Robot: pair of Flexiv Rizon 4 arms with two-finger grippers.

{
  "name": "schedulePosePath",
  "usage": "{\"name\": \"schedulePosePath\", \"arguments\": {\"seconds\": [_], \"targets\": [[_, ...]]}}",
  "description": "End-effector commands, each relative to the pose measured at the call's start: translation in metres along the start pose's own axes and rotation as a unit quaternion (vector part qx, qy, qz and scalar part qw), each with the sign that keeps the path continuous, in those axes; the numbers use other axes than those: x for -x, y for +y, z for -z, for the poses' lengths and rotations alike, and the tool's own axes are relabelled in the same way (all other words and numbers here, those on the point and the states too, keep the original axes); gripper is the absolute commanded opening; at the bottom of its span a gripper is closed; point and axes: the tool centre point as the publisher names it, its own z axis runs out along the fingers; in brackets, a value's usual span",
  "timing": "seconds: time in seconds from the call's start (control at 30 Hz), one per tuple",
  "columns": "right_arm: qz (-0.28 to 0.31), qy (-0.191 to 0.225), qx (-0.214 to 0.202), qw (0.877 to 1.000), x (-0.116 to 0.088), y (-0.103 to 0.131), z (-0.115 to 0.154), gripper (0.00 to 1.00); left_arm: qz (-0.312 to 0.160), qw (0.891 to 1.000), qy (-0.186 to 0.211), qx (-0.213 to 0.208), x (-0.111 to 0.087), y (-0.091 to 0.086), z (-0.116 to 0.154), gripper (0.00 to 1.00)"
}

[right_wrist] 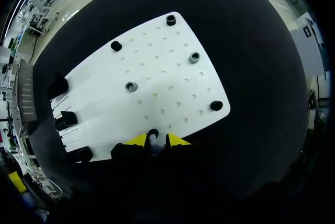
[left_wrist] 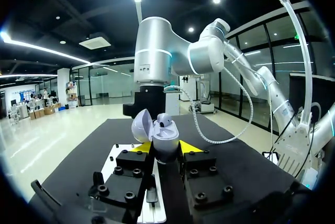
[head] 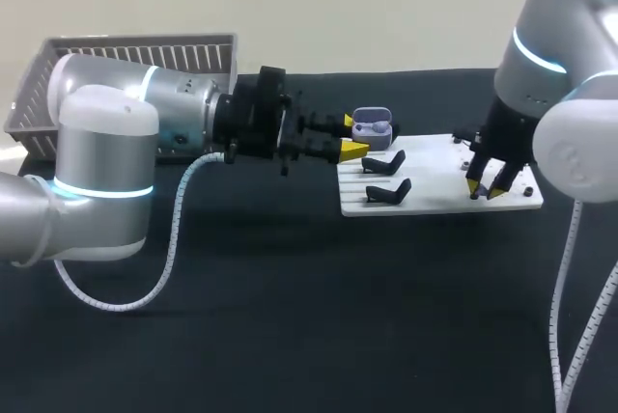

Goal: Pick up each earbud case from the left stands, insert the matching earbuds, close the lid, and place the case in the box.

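One earbud (left_wrist: 164,122) looks seated in the open purple case (left_wrist: 167,139) clamped by the left gripper (left_wrist: 165,149), so hold it level and lid-up for the right gripper (right_wrist: 153,140), whose grip I cannot tell.

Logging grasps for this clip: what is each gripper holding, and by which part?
Left gripper clamps the open lavender earbud case by its lower body's sides. Right gripper straddles a small dark piece on the white board; grip unclear.
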Motion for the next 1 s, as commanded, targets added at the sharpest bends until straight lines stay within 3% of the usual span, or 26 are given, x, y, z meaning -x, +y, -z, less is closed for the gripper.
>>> {"name": "schedulePosePath", "arguments": {"seconds": [0.03,0.43,0.73,1.0], "targets": [[0.001,0.001,-0.002,1.0,0.001,0.001,-0.001,0.0,-0.001,1.0,-0.001,0.001,-0.001,-0.001,0.0,0.0],[-0.001,-0.016,0.0,1.0,-0.012,-0.004,0.033,0.0,-0.001,1.0,-0.001,0.001,-0.001,-0.001,0.0,0.0],[0.043,-0.06,-0.013,0.997,-0.029,0.002,0.097,0.0,-0.001,1.0,-0.001,0.001,-0.001,-0.001,0.0,0.0],[0.12,-0.093,-0.043,0.988,-0.047,0.024,0.156,0.0,-0.001,1.0,-0.001,0.001,-0.001,-0.001,0.0,0.0]]}}
